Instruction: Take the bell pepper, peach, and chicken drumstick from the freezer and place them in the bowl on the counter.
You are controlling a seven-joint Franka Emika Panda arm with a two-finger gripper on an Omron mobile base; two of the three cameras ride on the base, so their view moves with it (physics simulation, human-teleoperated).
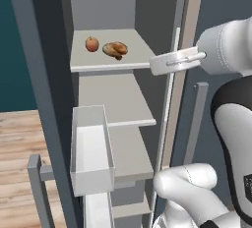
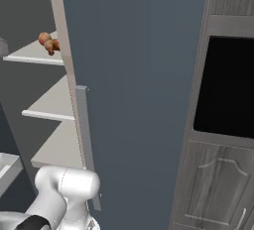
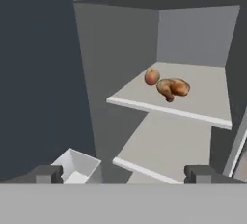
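Standing open, the freezer point(image 1: 123, 124) shows the peach point(image 1: 92, 44) and the chicken drumstick point(image 1: 115, 49) side by side on its top shelf point(image 1: 110, 65). In the hand view the hand point(image 3: 123, 174) is released, fingers wide apart, well away from both foods

The freezer point(image 1: 123, 124) stands open, its pale grey shelves stacked one above another. On the top shelf, ahead of the wide-open claw point(image 3: 123, 172) and above it, lies the peach point(image 3: 152, 77), round and orange-pink. Just beside it rests the chicken drumstick point(image 3: 172, 88), golden-brown and lumpy, lying flat. A white door bin point(image 1: 91, 148) hangs lower down, below the claw.
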